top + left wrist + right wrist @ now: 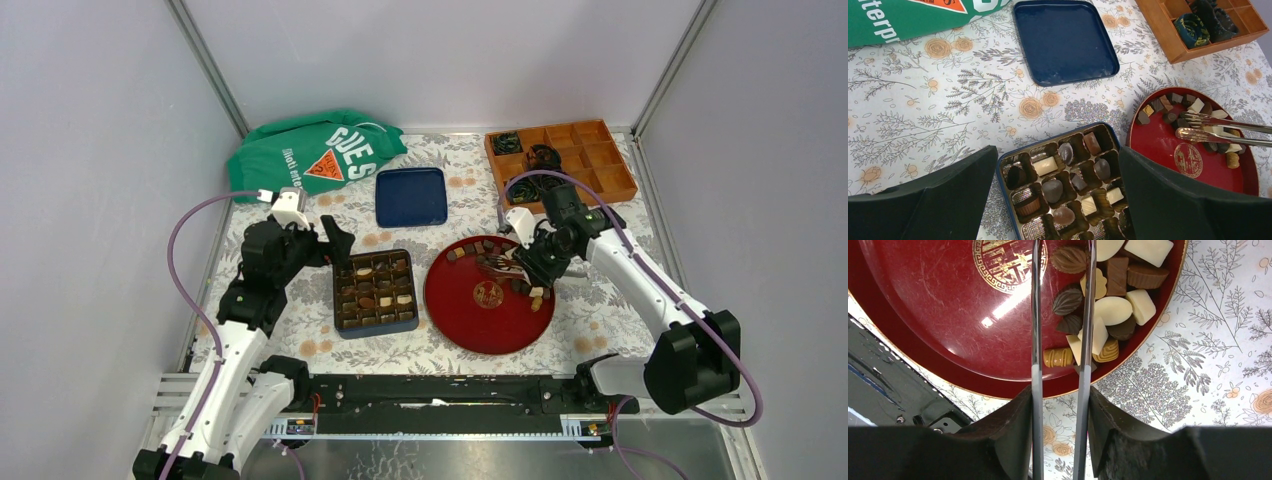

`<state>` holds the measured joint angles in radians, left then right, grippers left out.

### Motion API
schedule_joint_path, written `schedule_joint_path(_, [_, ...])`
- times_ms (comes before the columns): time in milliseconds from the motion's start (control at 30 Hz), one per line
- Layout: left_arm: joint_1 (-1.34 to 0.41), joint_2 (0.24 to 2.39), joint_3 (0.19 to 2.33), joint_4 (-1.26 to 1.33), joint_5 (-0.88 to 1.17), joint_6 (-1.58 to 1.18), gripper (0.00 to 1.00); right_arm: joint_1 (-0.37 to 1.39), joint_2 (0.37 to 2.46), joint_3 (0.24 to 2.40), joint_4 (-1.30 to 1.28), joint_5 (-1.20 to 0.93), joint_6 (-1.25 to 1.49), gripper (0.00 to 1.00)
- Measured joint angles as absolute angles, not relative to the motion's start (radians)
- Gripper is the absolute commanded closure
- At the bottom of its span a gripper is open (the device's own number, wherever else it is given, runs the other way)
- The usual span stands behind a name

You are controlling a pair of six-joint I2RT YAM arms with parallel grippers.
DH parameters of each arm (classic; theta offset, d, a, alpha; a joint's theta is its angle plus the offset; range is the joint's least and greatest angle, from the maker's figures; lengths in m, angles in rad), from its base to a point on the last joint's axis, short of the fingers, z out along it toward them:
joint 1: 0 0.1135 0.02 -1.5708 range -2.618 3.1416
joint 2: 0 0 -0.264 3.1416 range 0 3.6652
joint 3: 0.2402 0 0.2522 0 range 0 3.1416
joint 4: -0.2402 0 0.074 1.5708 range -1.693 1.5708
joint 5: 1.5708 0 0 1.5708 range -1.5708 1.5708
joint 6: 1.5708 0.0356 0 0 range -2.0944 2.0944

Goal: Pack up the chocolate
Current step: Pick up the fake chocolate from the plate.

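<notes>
Take the red plate (470, 325) as your reference; it sits on the floral desk (600, 300) in front of the two arms. The loose chocolate (1113, 310) lies on that plate, in a short row along its far rim and a tighter cluster at its right edge: cream-white, mid brown and dark brown pieces, several touching each other. More pieces sit in the cells of the divided box (375, 290) just left of the plate, and some cells there show only their gold liner.

Your right claw (1060, 405) is clamped on a pair of metal tongs (1036, 315), one finger pressed against each arm. The tongs reach over the plate from its right side, passing above the right-hand cluster and beside the gold emblem (1008, 260). Their tips stand slightly apart near the far row, and you cannot tell whether they touch a piece.

Your left claw (1058, 200) hangs over the box to the left of the plate, its fingers spread wide with nothing between them.

Beyond the plate lie a blue tray (411, 196), a green bag (315, 155) further left, and an orange organiser (590, 150) to the right.
</notes>
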<state>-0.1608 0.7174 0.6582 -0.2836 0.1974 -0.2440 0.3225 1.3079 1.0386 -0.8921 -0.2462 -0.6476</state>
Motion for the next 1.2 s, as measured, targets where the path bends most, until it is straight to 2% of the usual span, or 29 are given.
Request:
schedule_joint_path(133, [-0.161,0.723,0.658,-0.284,0.197,-0.244,0.02,0.349,1.308,1.034,-0.887,-0.227,-0.644,0.56])
schedule_joint_path(267, [-0.161,0.725,0.658,-0.284,0.196,-0.244,0.02,0.364,1.307,1.031,-0.879,-0.199,-0.641,0.63])
schedule_joint_path(567, [-0.161,0.731,0.658,-0.284,0.184,-0.251,0.08,0.366,1.267,1.016,-0.878,-0.177,-0.633,0.96])
schedule_joint_path(633, [-0.161,0.738,0.658,-0.284,0.173,-0.253,0.11,0.366,1.254,1.015,-0.878,-0.177,-0.63,0.99])
schedule_joint_path(733, [-0.161,0.76,0.658,-0.286,0.141,-0.264,0.17,0.366,1.214,1.006,-0.878,-0.178,-0.628,1.0])
schedule_joint_path(767, [-0.161,0.772,0.658,-0.288,0.121,-0.271,0.22,0.366,1.199,1.001,-0.878,-0.181,-0.627,1.0])
schedule_joint_path(833, [-0.161,0.802,0.658,-0.293,0.08,-0.293,0.4,0.366,1.17,0.991,-0.878,-0.194,-0.626,1.0])
schedule_joint_path(900, [-0.161,0.856,0.661,-0.308,0.023,-0.326,0.5,0.364,1.14,0.978,-0.878,-0.212,-0.625,1.0])
schedule_joint_path(1033, [-0.161,0.98,0.688,-0.388,-0.057,-0.374,0.5,0.356,1.104,0.96,-0.878,-0.264,-0.624,1.0])
schedule_joint_path(1200, [-0.161,1.038,0.69,-0.424,-0.068,-0.386,0.5,0.344,1.09,0.952,-0.877,-0.342,-0.625,1.0])
